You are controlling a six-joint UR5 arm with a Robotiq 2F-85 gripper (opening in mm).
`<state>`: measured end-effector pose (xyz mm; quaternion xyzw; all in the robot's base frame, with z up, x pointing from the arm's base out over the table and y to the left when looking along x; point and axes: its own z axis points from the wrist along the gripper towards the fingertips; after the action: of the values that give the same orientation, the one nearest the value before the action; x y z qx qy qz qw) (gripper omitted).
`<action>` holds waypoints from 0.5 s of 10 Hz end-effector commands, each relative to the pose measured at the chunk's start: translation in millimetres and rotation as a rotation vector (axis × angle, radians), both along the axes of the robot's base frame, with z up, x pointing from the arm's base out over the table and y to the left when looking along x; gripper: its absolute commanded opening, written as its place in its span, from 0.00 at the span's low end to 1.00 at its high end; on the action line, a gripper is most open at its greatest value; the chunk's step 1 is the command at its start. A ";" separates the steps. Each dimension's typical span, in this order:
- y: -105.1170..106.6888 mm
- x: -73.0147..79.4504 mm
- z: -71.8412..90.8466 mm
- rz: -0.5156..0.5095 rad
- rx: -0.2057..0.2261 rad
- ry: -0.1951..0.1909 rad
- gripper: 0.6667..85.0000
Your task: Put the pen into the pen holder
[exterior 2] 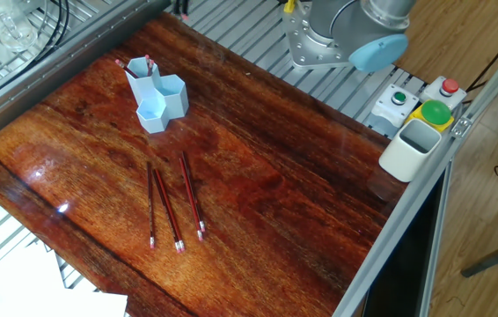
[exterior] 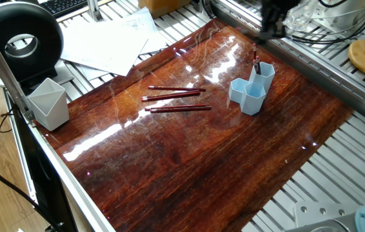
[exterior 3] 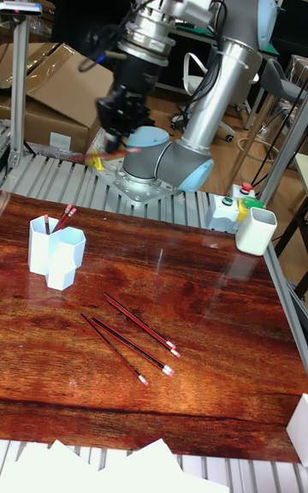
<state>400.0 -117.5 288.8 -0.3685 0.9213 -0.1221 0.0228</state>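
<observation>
The light blue pen holder point(exterior: 252, 91) point(exterior 2: 156, 99) point(exterior 3: 53, 252) stands on the wooden tabletop with three red pens point(exterior 3: 63, 218) upright in its tallest tube. Five more red pens point(exterior: 173, 96) point(exterior 2: 172, 208) point(exterior 3: 128, 335) lie side by side on the wood. My gripper point(exterior 3: 115, 142) point(exterior: 273, 22) hangs high above the table's far edge, behind the holder and well clear of it. It is motion-blurred. It looks shut on a red pen point(exterior 3: 90, 155) that lies roughly level, its pink end pointing toward the robot base. In the other fixed view the gripper is all but out of view.
A pale grey-white angular cup point(exterior: 48, 103) sits at one table edge and a white cup point(exterior 2: 412, 148) point(exterior 3: 256, 230) near the button box point(exterior 2: 429, 110). The robot base point(exterior 2: 319, 40) stands behind the wood. Papers point(exterior: 108, 42) and cables point(exterior: 324, 29) lie off the tabletop.
</observation>
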 end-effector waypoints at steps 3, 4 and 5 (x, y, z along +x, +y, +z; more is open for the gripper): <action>-37.3 -17.7 11.0 -0.106 -0.136 0.035 0.00; -38.0 -16.1 11.4 -0.102 -0.139 0.029 0.00; -38.0 -16.1 11.4 -0.104 -0.139 0.029 0.00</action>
<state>385.2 -151.9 297.8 -0.3310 0.9270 -0.1751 -0.0200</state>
